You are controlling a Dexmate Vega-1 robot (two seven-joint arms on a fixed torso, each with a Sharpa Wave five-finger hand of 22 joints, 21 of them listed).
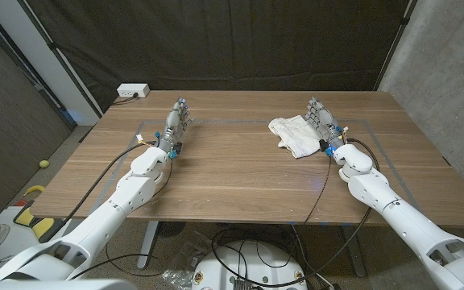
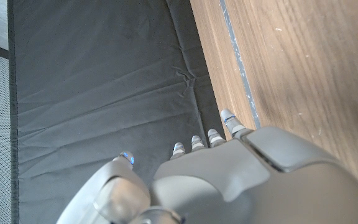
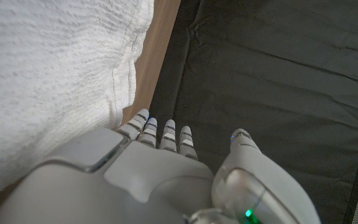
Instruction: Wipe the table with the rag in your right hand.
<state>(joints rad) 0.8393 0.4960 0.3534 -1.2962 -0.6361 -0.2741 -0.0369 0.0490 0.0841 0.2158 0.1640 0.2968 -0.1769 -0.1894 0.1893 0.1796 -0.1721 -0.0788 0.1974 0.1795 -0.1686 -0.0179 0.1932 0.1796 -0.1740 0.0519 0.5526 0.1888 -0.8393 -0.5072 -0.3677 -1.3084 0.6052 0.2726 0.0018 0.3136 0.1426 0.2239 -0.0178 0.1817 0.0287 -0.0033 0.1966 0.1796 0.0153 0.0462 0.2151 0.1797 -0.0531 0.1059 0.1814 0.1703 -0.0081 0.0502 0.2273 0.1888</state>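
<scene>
The desk [image 1: 240, 173] is a broad rectangle of brown wood with a fine lengthwise grain and a faint pale line tracing a rectangle near its edges. On its right half lies the rag [image 1: 295, 133], a white cloth crumpled into a loose, uneven heap; the right wrist view shows its ribbed, knitted weave and a stitched hem.

The right robot hand [image 1: 324, 122] hovers edge-down above the desk just beside the rag's right side, fingers straight and close together, holding nothing. Whether it touches the cloth cannot be told. In the right wrist view its smooth grey shell and banded fingertips [image 3: 167, 134] reach past the cloth toward the desk's far edge.

The left robot hand [image 1: 176, 122] hovers likewise above the desk's left half, well apart from the rag, fingers extended and empty.

Behind the desk hangs a dark, creased fabric curtain [image 1: 216, 40]. A white power strip [image 1: 132, 91] sits near the far left corner.
</scene>
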